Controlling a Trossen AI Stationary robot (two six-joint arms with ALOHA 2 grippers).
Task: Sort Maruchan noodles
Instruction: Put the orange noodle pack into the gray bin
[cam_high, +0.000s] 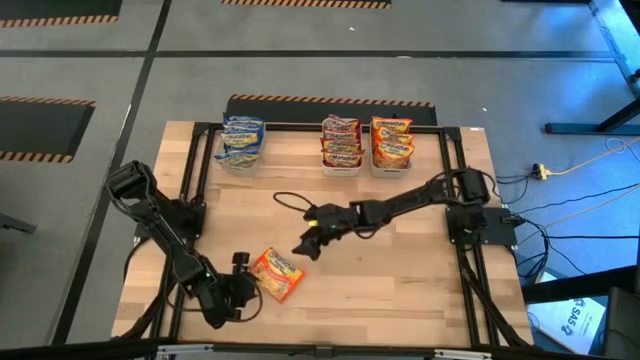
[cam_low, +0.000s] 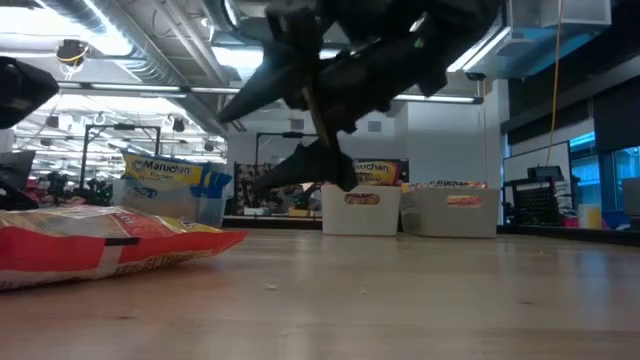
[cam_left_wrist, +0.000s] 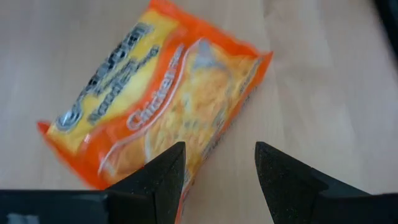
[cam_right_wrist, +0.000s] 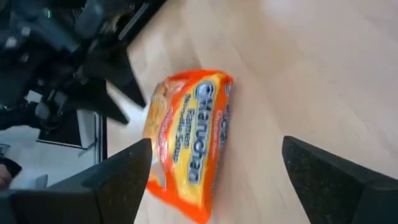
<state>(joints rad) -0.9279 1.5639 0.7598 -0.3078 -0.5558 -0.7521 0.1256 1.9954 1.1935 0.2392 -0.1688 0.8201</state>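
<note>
This looks like a big robot lab or workshop, not a home. The wooden table (cam_high: 400, 280) sits inside a black metal frame (cam_high: 450, 150) on a grey floor (cam_high: 300, 70) marked with black-and-orange striped tape (cam_high: 330, 100). Wires (cam_high: 580, 165) run loose across the floor. In the low view, long ceiling lights (cam_low: 130, 45) and pipes hang overhead, and more desks with a screen (cam_low: 545, 190) stand far behind in one big open room.
</note>
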